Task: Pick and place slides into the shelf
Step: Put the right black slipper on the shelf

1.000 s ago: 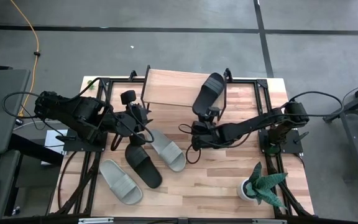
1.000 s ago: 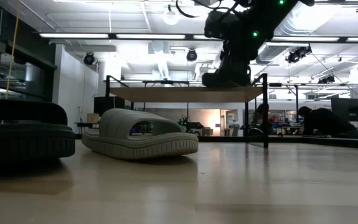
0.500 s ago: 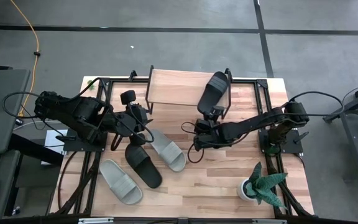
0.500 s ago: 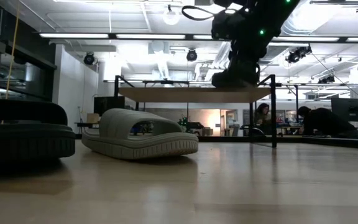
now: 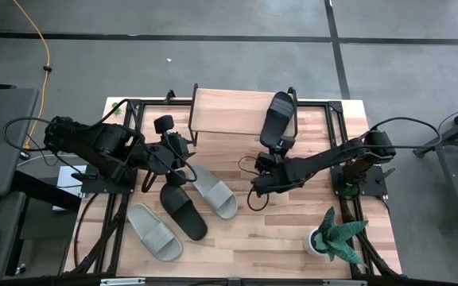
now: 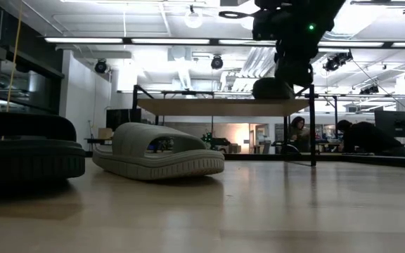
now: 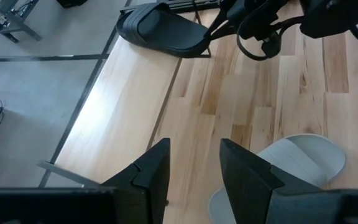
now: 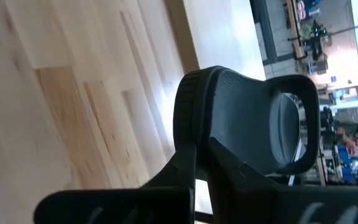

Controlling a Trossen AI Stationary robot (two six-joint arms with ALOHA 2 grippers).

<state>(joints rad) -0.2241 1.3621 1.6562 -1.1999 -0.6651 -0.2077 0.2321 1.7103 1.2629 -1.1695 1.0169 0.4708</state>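
So the right gripper [image 5: 274,148] is pinching the heel end of a black slide [image 5: 279,116] and the sandal is lying across the right end of the shelf [image 5: 229,111], looks like the placing step for this one to me. The right wrist view shows it best, both fingers [image 8: 229,165] clamped on the heel rim with the strap arching beyond. Next move is probably just letting go once it sits flat and square on the board, then backing off without dragging it. From the low view you can tell the sandal's underside is right down at the shelf top, which the overhead shot can't really show. The overhead gives the rest of the job though: another black slide [image 5: 183,210] and two grey-green slides [image 5: 214,191] sitting on the bench [image 5: 293,230] in front of the left arm, well away from a potted plant [image 5: 334,235]. Left gripper [image 7: 194,174] hangs above the bench with its fingers spread, holding nothing
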